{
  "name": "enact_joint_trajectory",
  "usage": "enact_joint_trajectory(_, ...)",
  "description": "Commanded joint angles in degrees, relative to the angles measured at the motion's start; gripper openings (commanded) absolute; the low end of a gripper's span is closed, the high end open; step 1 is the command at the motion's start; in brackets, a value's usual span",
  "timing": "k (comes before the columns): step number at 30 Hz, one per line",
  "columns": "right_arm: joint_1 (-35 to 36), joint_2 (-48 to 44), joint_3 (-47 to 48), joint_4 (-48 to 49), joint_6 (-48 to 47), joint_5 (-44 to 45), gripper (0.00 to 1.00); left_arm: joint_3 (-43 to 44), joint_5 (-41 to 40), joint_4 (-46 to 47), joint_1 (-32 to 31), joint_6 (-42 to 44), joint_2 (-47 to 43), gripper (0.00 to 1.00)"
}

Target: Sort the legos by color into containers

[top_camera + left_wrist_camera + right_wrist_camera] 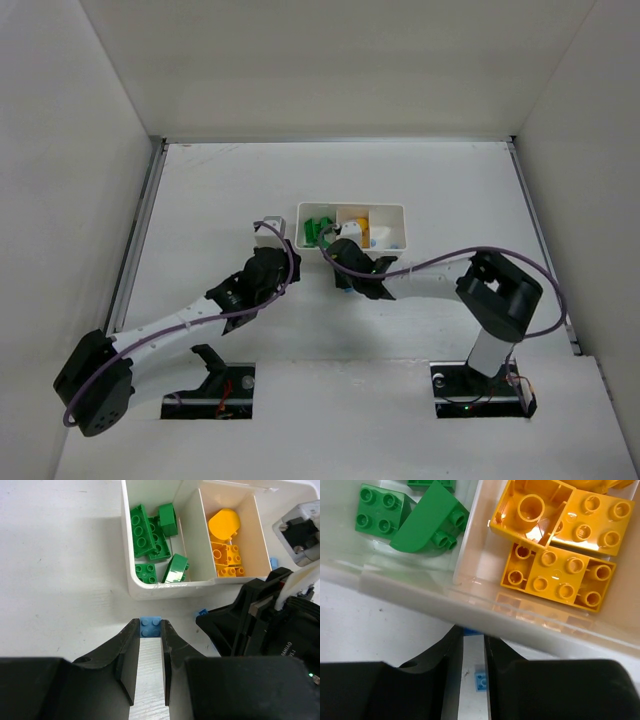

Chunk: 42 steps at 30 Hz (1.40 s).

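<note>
White table [220,190], white walls [330,60], metal rail [138,230] along left edge

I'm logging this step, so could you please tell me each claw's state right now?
Left claw: closed on a light blue brick.
Right claw: closed narrow; blue sliver at its tips, grip cannot be told.

White tray [410,587], seen from its near wall; green bricks [427,522] in the left compartment, yellow bricks [560,575] in the middle. Gripper [473,635] below, fingers nearly together; light blue brick [480,681] visible through the gap.
</note>
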Motion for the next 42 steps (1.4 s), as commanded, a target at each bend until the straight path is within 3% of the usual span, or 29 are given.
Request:
enact_joint_trajectory(1, 1.2, -6.7, -2.2, 2.6, 0.4, 1.1, 0.2, 2.5, 0.0, 0.9, -0.3, 1.0, -1.0, 0.16)
enact_joint_trajectory(10, 1.4, -28.5, -12.0, 1.5, 1.6, 3.4, 0.2, 14.7, 2.4, 7.1, -4.0, 2.1, 11.8, 0.16)
enact_joint_trajectory(17, -7.9, -43.6, -20.4, -1.8, 4.2, 5.7, 0.2, 27.8, 5.6, 11.4, -9.0, 3.8, 27.8, 0.17)
enact_joint_trajectory(23, -13.1, -48.7, -22.3, -2.2, 3.7, 3.8, 0.2, 36.8, 7.3, 11.3, -9.3, 4.5, 38.5, 0.2)
enact_joint_trajectory(26, -13.7, -48.2, -22.1, -1.6, 3.4, 3.0, 0.2, 39.6, 8.3, 10.4, -8.8, 3.8, 41.7, 0.31)
enact_joint_trajectory(28, -13.9, -47.3, -21.4, -1.3, 2.9, 2.9, 0.21, 40.2, 8.3, 10.2, -8.7, 3.4, 41.8, 0.41)
enact_joint_trajectory(30, -14.2, -45.8, -20.5, -0.4, 2.1, 2.8, 0.21, 39.4, 7.9, 10.4, -8.5, 3.8, 40.6, 0.45)
enact_joint_trajectory(42, -16.2, -30.9, -11.2, 6.1, -1.7, 1.2, 0.22, 17.7, 5.4, 9.2, -9.0, 4.4, 20.6, 0.38)
